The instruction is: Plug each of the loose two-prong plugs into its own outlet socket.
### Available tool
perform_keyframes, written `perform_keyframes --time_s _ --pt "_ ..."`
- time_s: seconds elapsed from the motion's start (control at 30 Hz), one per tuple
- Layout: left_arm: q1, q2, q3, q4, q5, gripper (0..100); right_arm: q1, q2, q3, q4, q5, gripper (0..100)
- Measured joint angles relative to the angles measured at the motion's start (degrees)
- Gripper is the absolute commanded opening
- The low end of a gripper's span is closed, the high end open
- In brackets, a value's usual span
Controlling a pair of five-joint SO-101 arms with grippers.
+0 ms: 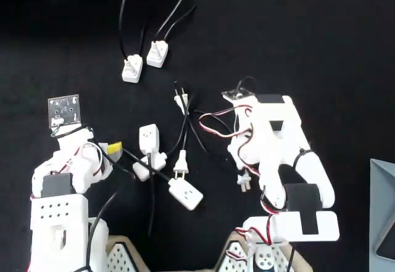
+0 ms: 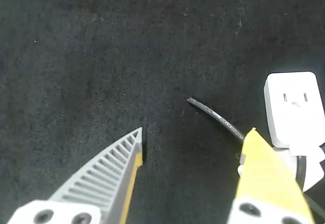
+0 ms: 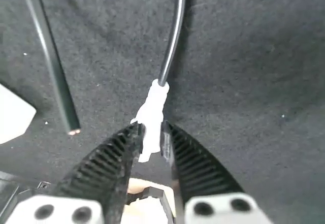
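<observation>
My right gripper [image 3: 151, 138] is shut on a small white two-prong plug [image 3: 150, 113] just above the black mat; its black cable [image 3: 172, 36] leads away. In the high view this plug [image 1: 244, 181] hangs under the right gripper [image 1: 244, 174], right of centre. My left gripper [image 2: 193, 150] stands open over bare mat, beside a white outlet socket [image 2: 293, 107] with two empty slots and a loose cable end [image 2: 213, 115]. From above, the left gripper [image 1: 111, 153] sits just left of that socket [image 1: 149, 137]. Another socket [image 1: 186, 193] lies below a plug [image 1: 181, 163]. A third plug [image 1: 180, 100] lies mid-table.
Two more white sockets [image 1: 132, 69] [image 1: 157, 54] with black cables lie at the back left. A small camera board [image 1: 64, 110] sits on the left arm. A grey bin [image 1: 382, 213] stands at the right edge. Black cables cross the middle of the mat [image 1: 321, 56].
</observation>
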Motion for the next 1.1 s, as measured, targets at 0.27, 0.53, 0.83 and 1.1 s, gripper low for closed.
perform_keyframes --time_s 0.27,0.53,0.83,1.1 --pt "0.0 0.0 0.0 0.0 0.0 31 -2.4 0.0 0.0 0.2 -6.2 8.8" --pt "0.0 0.0 0.0 0.0 0.0 31 -5.0 0.0 0.0 0.2 -11.2 9.6" --pt "0.0 0.0 0.0 0.0 0.0 31 -5.0 0.0 2.0 0.2 -12.7 9.6" --pt "0.0 0.0 0.0 0.0 0.0 31 -5.0 0.0 2.0 0.2 -12.8 9.6"
